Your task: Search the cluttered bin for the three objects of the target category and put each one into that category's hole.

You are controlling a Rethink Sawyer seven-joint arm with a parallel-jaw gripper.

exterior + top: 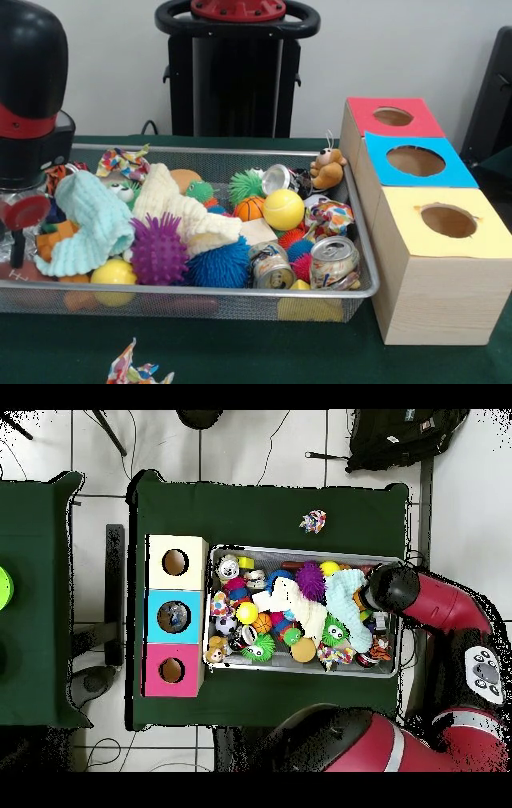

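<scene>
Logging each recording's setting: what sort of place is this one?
Probably a robotics lab: a green-clothed table on a tiled floor, a wire-mesh bin of jumbled toys and cans, and a wooden sorting box with red, blue and yellow holed tops.

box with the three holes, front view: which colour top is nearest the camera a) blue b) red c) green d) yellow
d, the yellow top sits at the front end of the wooden box, with the blue top behind it and the red top farthest back.
</scene>
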